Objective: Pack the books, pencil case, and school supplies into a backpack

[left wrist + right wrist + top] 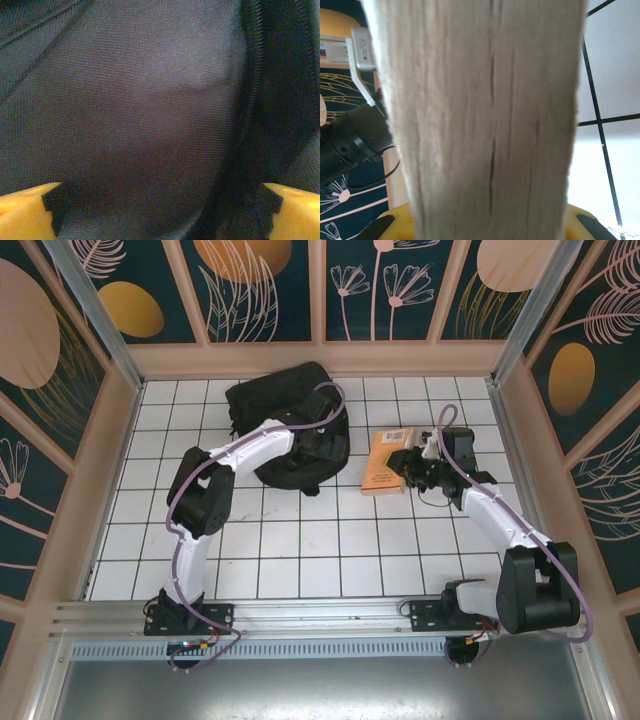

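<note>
Left hand (322,447) spread wide, right at black backpack (262,400), upper centre. Right hand (418,468) clamped on right edge of orange book (383,468), centre right of table (300,540).

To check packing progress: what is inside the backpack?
The backpack shows dark fabric and a zip, with the open left end effector close above. The fabric covers whatever is inside.

A robotics lab cell: a white gridded desk (300,550) boxed in by leaf-print walls (270,290), left arm (205,495) and right arm (495,515) bolted to an aluminium rail (320,612).
</note>
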You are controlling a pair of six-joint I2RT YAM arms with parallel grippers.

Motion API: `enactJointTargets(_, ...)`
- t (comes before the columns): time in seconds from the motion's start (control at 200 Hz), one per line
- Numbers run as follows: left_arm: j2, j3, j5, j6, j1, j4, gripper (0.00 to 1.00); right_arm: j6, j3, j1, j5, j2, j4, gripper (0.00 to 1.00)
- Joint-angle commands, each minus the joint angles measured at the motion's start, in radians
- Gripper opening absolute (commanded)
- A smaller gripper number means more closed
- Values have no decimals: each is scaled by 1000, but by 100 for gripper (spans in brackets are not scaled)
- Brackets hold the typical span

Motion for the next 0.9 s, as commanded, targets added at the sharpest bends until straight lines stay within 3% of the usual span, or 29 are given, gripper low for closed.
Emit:
enactJointTargets(0.0,40,-15,-105,41,-8,-52,97,-16,13,-2,-38,1,45,0)
enactJointTargets(0.255,205,29,-183,38,-6,-92,71,-18,18,-1,-46,-11,37,0)
enactJointTargets(0.345,248,26,-171,35,4,-84,48,-13,19,-2,-49,-21,37,0)
enactJointTargets(0.495,257,16,-126,29,27,-62,0,-17,22,-2,-52,-34,26,0)
enactJointTargets(0.706,31,15,-104,-36,68,-7,0,-17,11,-2,-49,-42,30,0)
enactJointTargets(0.896,-148,146,-203,-80,107,-15,0,1,-3,-2,-49,-39,56,0)
